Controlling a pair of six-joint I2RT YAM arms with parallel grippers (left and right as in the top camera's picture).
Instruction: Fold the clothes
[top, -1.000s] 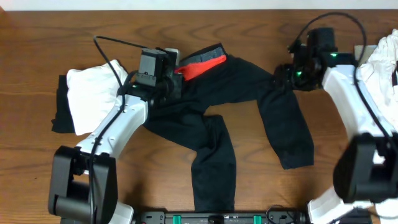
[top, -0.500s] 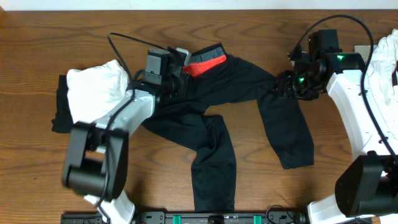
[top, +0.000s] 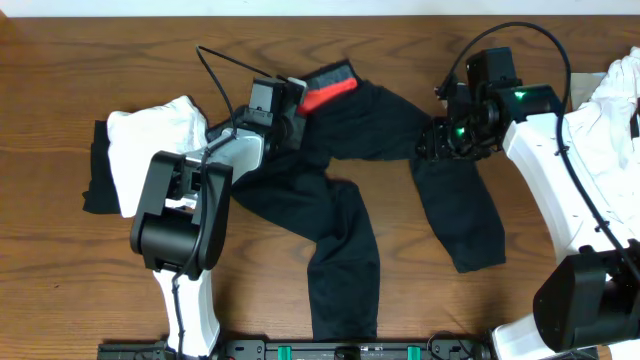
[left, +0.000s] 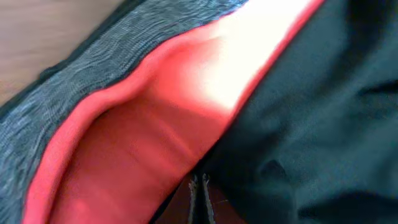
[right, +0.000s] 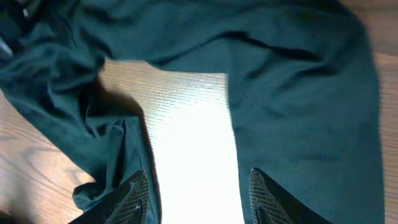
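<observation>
Black trousers (top: 350, 190) lie spread on the wooden table (top: 60, 280), their grey-and-red waistband (top: 328, 84) at the top. My left gripper (top: 292, 112) sits at the waist. In the left wrist view its fingertips (left: 199, 198) are pressed together where the red lining (left: 130, 143) meets the black cloth (left: 311, 124), pinching that edge. My right gripper (top: 440, 140) hovers over the top of the right leg. It is open (right: 198, 196), one finger (right: 134, 196) over a crumpled fold and the other over the flat leg (right: 298, 93), with bare table between.
A white garment (top: 150, 150) lies on another black one (top: 97, 170) at the left. More white cloth (top: 620, 110) is heaped at the right edge beside my right arm. A black rail (top: 340, 351) runs along the table's front edge.
My left gripper has closed at the waist, and the waistband has shifted up and left. My right arm has slid left over the leg, its jaws narrowing a little.
</observation>
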